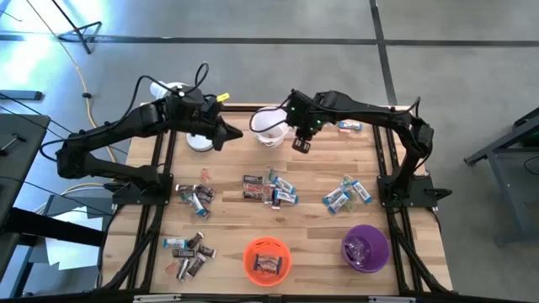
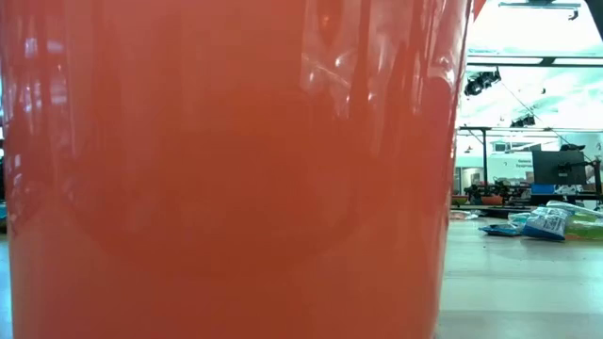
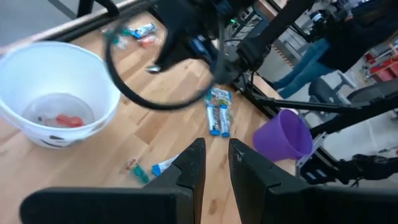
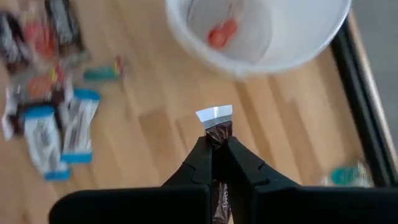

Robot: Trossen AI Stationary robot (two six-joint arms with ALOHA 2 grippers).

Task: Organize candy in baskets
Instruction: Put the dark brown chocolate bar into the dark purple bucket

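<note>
Orange basket fills nearly the whole low view, pressed close to the lens; from above it sits at the near table edge with a wrapped piece inside, purple basket to its right holding clear-wrapped pieces

Right gripper is clamped on a dark brown candy bar with a silvery end tab sticking out past the fingertips; it is raised over the wood just beside the white basket at the far middle of the table. White basket holds one red piece

Left gripper hangs above the table near the white basket, fingers a narrow gap apart, nothing between them. A white lamp stands under the left arm

Loose candy lies in clusters: blue-silver pieces right of centre, mixed dark and blue bars at centre, dark and red ones to the left, another group near the front left. One blue piece lies with a red and a teal one by the far right edge
</note>
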